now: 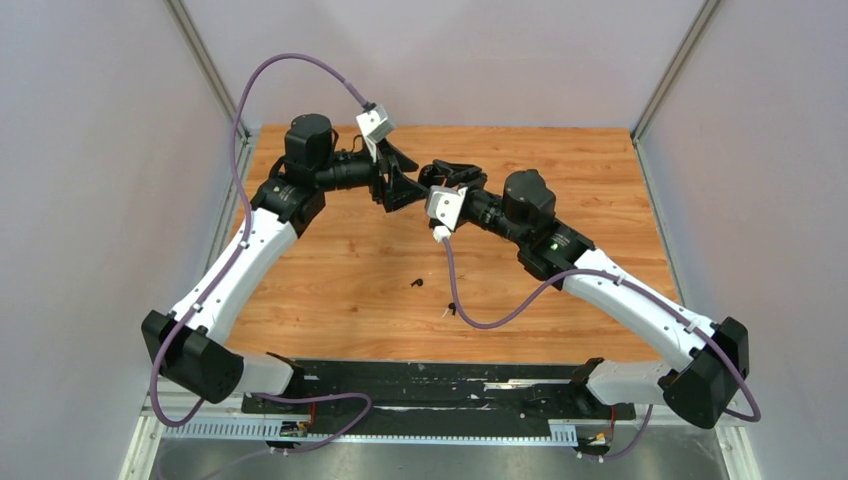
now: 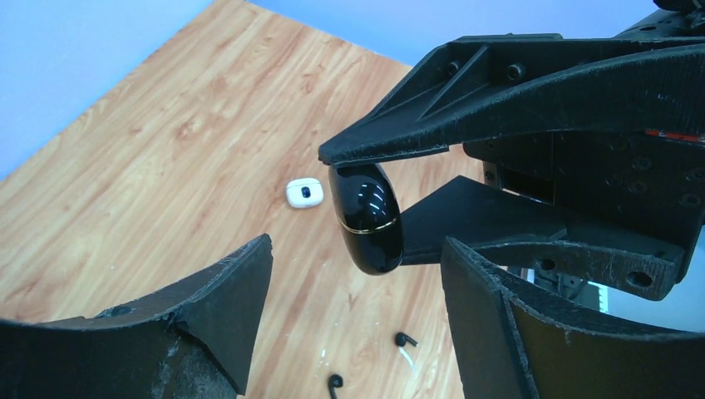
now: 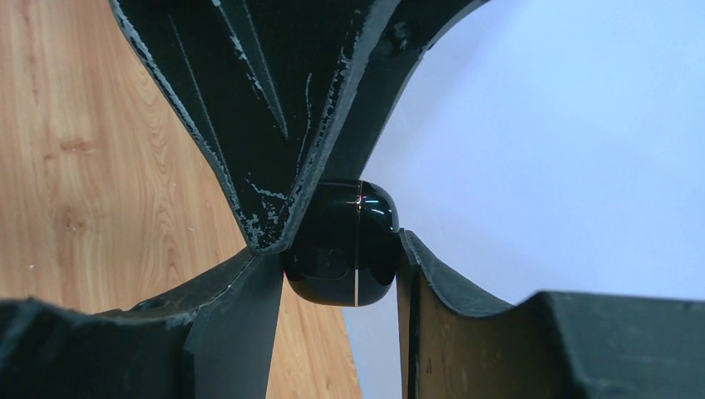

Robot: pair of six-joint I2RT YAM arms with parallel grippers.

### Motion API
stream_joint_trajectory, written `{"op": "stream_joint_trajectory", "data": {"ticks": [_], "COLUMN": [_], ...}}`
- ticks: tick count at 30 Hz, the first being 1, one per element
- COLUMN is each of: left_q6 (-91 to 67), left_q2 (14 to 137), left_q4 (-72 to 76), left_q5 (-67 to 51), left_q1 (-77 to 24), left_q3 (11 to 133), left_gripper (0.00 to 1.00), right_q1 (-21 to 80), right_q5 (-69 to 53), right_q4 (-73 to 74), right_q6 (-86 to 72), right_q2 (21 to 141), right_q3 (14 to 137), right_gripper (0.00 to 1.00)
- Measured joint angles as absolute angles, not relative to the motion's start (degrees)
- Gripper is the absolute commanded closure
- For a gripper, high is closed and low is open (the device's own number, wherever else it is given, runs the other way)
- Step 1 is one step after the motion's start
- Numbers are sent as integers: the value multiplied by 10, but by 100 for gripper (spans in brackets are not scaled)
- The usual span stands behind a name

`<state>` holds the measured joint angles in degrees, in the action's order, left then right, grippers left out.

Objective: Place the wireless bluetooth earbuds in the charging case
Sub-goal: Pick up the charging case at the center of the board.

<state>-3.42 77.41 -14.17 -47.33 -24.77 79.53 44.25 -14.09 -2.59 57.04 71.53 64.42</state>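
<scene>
Right claw (image 3: 337,249) clenched on the black charging case (image 2: 366,218), held off the surface (image 2: 166,166).
Left claw (image 2: 356,245) released, jaws spread wide with a finger to either side of the case, no grip seen. Two black earbuds (image 2: 405,339) lay on the surface below the case, well apart from it. A small white rounded pod (image 2: 304,192) lay beyond the case's left side.
</scene>
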Motion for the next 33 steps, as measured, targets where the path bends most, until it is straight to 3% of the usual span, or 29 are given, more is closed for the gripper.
{"op": "stream_joint_trajectory", "data": {"ticks": [7,22,25,28,31,33], "left_q6": [-43,-71,-72,-75,-80,-84], "left_q2": [774,775,775,775,775,775], "left_q4": [-123,-83,-82,-78,-74,-70], "left_q5": [-464,-446,-443,-446,-446,-446], "left_q1": [-248,-248,-248,-248,-253,-252], "left_q3": [789,780,779,778,776,771], "left_gripper": [32,39,46,71,82,93], "right_q1": [446,465,465,467,467,468], "right_q5": [-122,-112,-109,-102,-91,-90], "right_q4": [-29,-34,-34,-34,-34,-33], "right_q6": [574,575,575,575,576,574], "right_q2": [725,739,740,741,742,743], "right_q3": [653,674,675,675,675,675], "right_gripper": [100,100,100,100,100,93]}}
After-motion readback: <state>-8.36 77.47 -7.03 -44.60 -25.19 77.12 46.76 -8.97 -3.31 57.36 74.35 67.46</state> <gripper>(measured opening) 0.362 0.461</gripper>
